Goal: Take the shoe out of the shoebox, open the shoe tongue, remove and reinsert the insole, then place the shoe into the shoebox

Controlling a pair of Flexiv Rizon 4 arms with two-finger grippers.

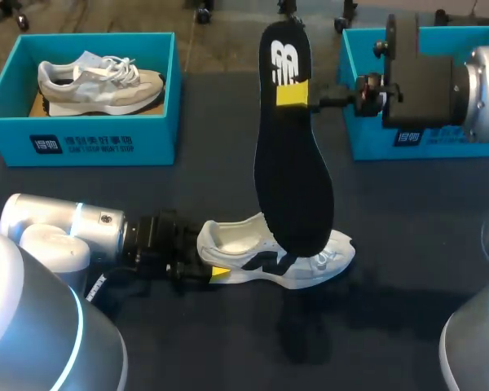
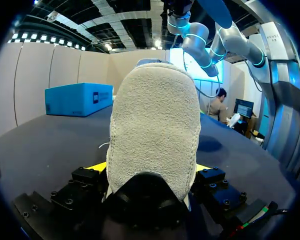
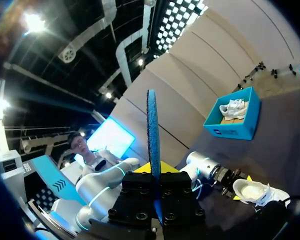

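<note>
On the dark surface [image 1: 416, 236], a blue shoebox [image 1: 367, 140] sits upper right. The black insole [image 1: 293, 179] stands upright at centre, pinched by the right end effector [image 1: 293, 94]. The white shoe [image 1: 285, 262] lies lower centre, its heel clamped by the left end effector [image 1: 210, 262].

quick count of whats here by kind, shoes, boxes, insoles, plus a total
shoes: 2 (boxed shoe, shoe on the table)
shoeboxes: 2, both teal (left shoebox, right shoebox)
insoles: 1 (black insole, out of the shoe)
total: 5
</note>
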